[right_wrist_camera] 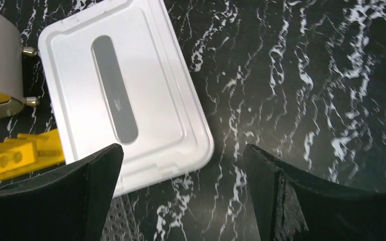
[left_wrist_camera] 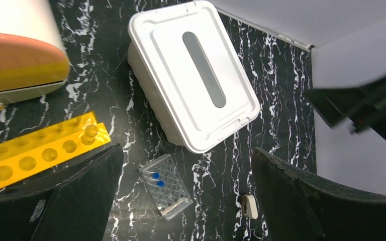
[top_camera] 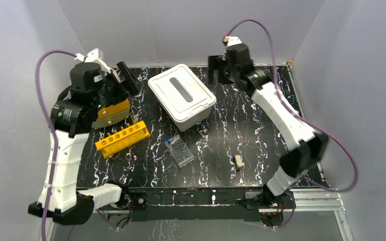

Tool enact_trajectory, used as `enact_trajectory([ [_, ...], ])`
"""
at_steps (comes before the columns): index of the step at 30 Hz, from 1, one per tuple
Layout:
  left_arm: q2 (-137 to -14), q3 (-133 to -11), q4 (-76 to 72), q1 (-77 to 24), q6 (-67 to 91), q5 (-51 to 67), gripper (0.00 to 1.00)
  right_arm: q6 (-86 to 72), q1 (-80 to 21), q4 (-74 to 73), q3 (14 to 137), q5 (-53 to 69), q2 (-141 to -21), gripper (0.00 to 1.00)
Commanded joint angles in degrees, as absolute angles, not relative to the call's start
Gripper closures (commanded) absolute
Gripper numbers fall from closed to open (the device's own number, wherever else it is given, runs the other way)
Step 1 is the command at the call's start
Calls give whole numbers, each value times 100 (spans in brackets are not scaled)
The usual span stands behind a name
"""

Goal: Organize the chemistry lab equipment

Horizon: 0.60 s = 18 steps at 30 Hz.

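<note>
A yellow six-hole tube rack lies at the left of the black marbled table; it also shows in the left wrist view. A clear well tray holding two blue-capped tubes lies mid-front. A small beige-white piece lies to its right. My left gripper is open and empty, raised at the back left. My right gripper is open and empty, raised at the back, right of the tub. Beaker, wire stand, triangle, clamps and rod are out of view.
A beige tub with a white grey-slotted lid stands closed at the back centre, between the two grippers. White walls enclose the table on three sides. The arm bases sit on the near rail.
</note>
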<state>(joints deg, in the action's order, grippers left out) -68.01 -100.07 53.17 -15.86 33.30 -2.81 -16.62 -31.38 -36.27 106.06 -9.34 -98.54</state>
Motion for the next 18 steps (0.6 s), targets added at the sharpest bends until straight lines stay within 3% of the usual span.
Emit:
enact_trajectory([
  [1,-6140,-10188,5953,-1547,3120,-892,2,-1867,-3143,-3624,9421,-1611,-8332,1],
  [11,-5617,-10591,6882,-1551,2911,-1591,2,-1589,-3146,-3796,8160,-3006,-5475,1],
  [18,-5890,-11656,7659,-1552,2909,-1905,2,-1426,-3141,-3999,8266,-3257,-4669,1],
])
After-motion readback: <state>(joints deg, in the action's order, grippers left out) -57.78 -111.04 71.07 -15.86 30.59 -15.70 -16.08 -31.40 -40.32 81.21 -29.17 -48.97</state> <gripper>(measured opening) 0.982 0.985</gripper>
